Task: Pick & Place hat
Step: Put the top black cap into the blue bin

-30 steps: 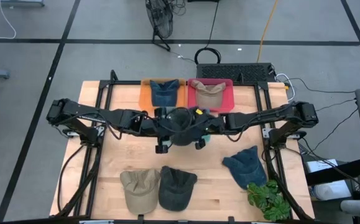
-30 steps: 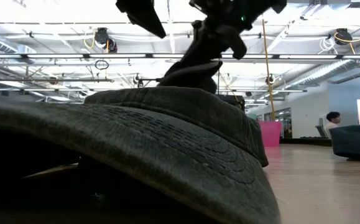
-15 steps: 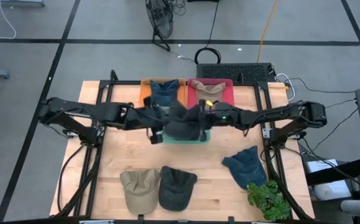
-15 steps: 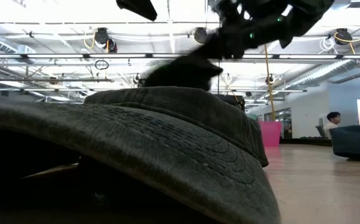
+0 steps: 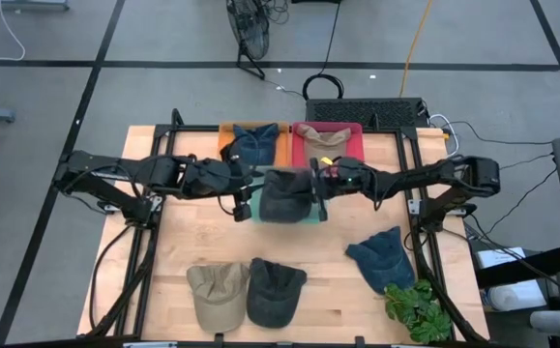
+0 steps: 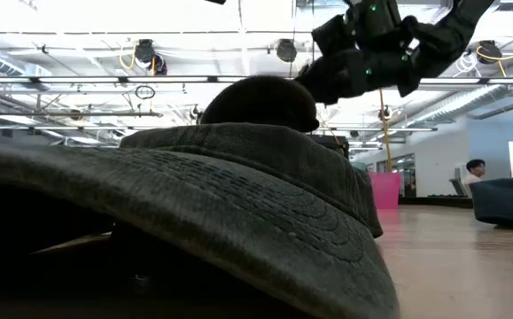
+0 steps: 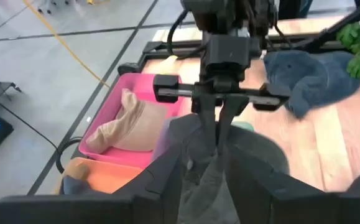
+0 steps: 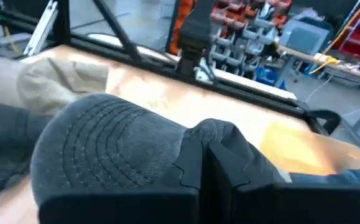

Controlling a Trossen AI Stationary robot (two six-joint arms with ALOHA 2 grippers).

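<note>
A dark grey hat hangs from my right gripper above a teal bin, near the table's far middle. My left gripper is part open on its left side and my right gripper shut on its right side. In the low view the hat shows as a dark dome beside my right gripper. The left wrist view shows my right gripper facing my left one across the hat. My left gripper is part open above the hat, holding nothing, coming level from the table's left. The hat is lifted and runs across toward the other gripper. My right gripper pinches the hat's right edge between its two fingers, coming level from the table's right. In its own wrist view a fold of the cloth bunches just ahead of the fingers, beside the stitched brim.
An orange bin with a blue hat and a pink bin with a tan hat stand at the far edge. Near the front lie a tan cap, a dark cap and a blue cap, next to a plant.
The hat has stayed over the teal bin. My grippers have moved apart a little, and the hat, bunched and slanting below them before, now hangs from the right one.
</note>
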